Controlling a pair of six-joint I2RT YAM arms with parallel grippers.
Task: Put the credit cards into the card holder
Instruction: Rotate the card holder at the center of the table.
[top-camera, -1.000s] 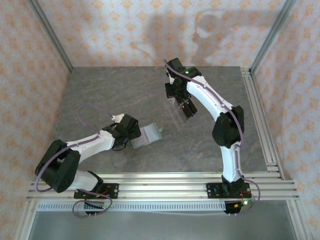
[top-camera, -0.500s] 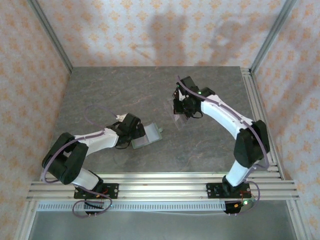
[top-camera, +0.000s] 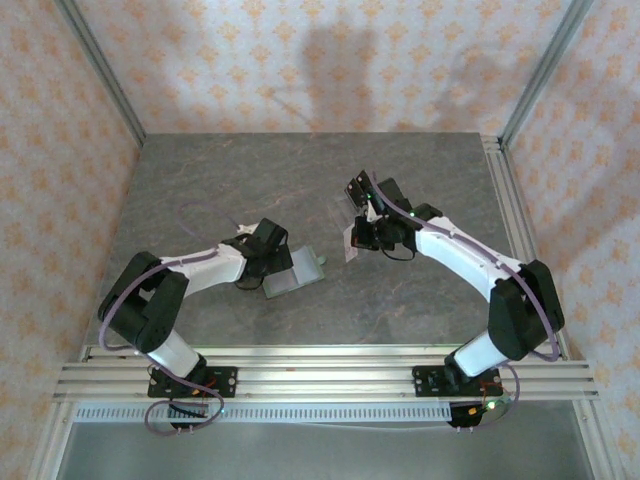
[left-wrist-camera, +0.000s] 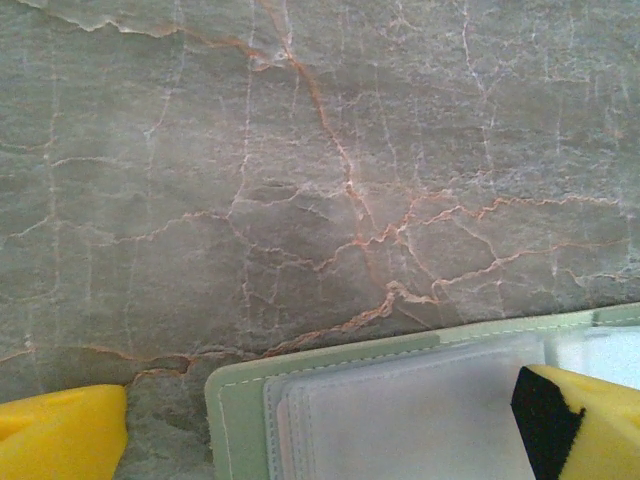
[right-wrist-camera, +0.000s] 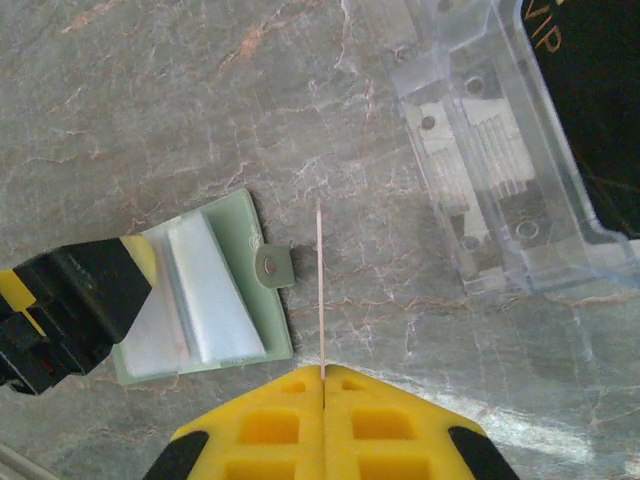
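Near card holder (right-wrist-camera: 240, 225), right tool (right-wrist-camera: 323, 383) pinches card (right-wrist-camera: 320, 290) edge-on; left wrist reveals sleeves (left-wrist-camera: 400, 420).

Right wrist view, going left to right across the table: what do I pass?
left gripper's finger → card holder, lying open → snap tab → credit card, edge-on in the shut right gripper → clear plastic tray
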